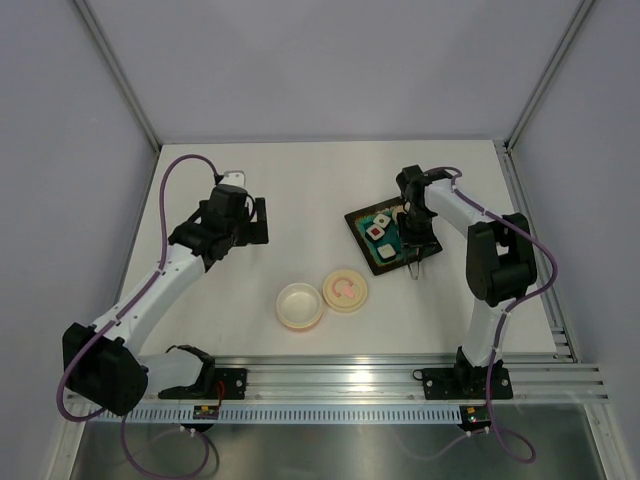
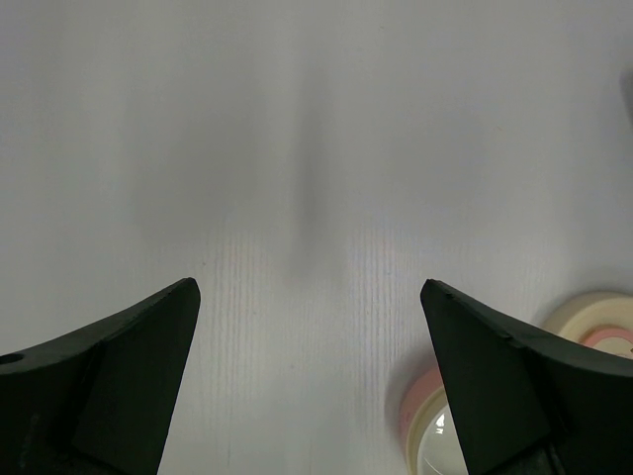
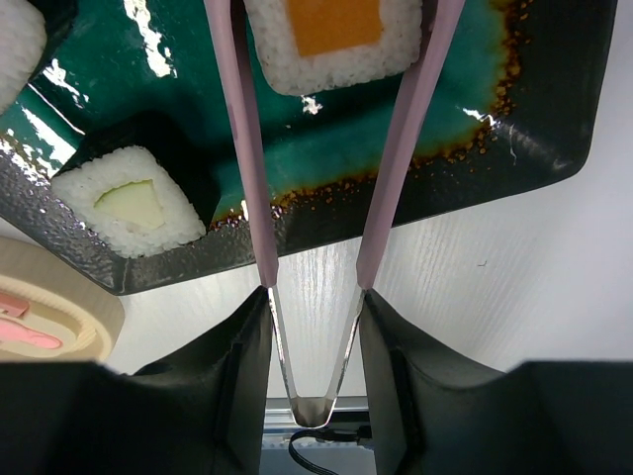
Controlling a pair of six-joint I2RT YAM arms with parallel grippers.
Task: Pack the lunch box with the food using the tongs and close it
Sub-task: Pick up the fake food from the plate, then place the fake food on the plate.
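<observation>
Your left gripper (image 2: 307, 287) hangs spread wide above the white table (image 1: 300, 190), near the round cream lunch box (image 1: 299, 305) and its pink-marked cream lid (image 1: 345, 290), left of the dark square teal-matted tray (image 1: 362, 246). Your right gripper (image 3: 315, 302) pinches the slender pinkish-grey tongs (image 3: 247, 178) near their joined end, long axis crosswise to its fingers (image 3: 227, 396), tips pointing over the tray astride a white orange-centred roll piece (image 3: 331, 35). They look light and springy, the piece slippery: squeeze gently across its flat sides.
</observation>
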